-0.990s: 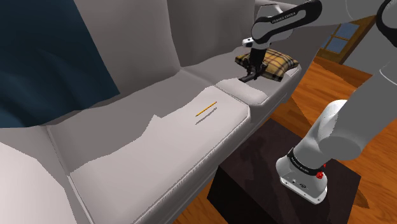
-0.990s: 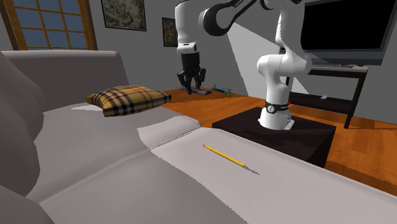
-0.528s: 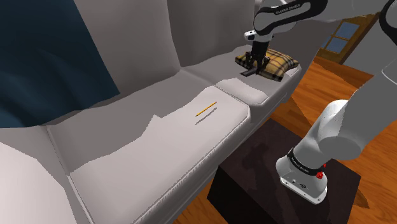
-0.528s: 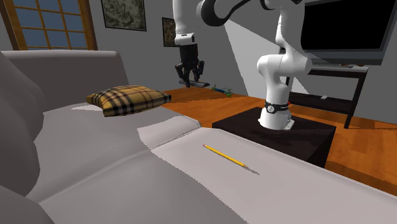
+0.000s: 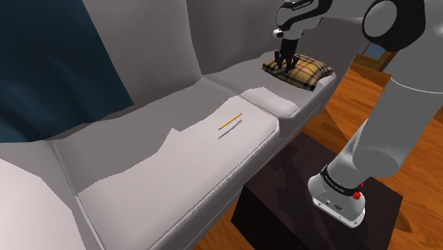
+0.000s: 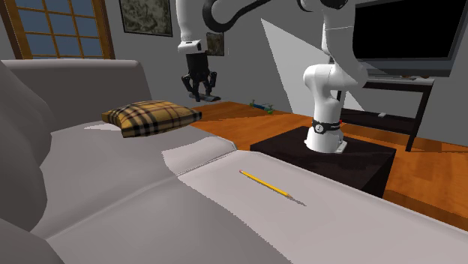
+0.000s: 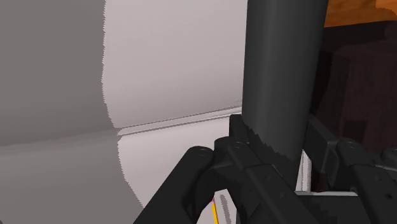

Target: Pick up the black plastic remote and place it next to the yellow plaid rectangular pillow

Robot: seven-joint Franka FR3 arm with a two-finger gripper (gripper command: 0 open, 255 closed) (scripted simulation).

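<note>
End effector (image 5: 286,64) clamped on dark remote (image 7: 280,83), held in air near plaid pillow (image 5: 304,71) at sofa (image 5: 142,167) end; yellow pencil (image 5: 230,121) on middle seat cushion.

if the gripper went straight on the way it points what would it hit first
Likely the sofa seat beside the plaid pillow, reached first by the dark remote the gripper clasps; depth is unclear, the pillow's edge is possible.
</note>
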